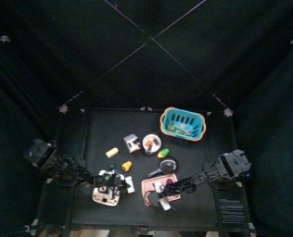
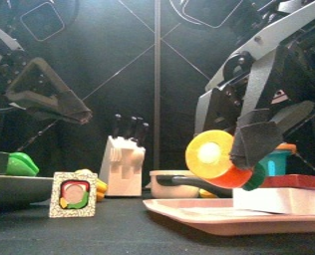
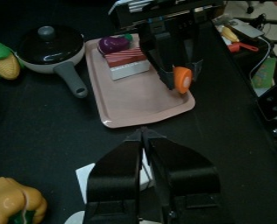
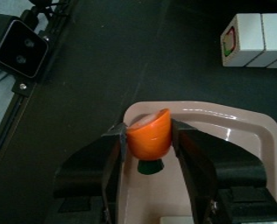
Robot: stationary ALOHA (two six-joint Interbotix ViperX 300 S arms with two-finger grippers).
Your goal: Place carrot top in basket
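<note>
My right gripper (image 4: 151, 147) is shut on the carrot top (image 4: 151, 137), an orange piece with a green end. It holds the piece a little above the pink tray (image 4: 223, 131). The front view shows the carrot top (image 2: 213, 157) lifted clear of the tray (image 2: 213, 215). The turquoise basket (image 1: 183, 122) stands at the table's back right, well away from the right gripper (image 1: 174, 185). My left gripper (image 3: 145, 140) is shut and empty, low at the front left (image 1: 108, 192), pointing at the tray.
A purple eggplant and a red and white block lie on the tray's end. A dark pan (image 3: 47, 48) and corn stand behind the tray, and white blocks (image 2: 121, 161), one with a picture on its end, stand left of it. Small food toys (image 1: 149, 143) lie mid-table.
</note>
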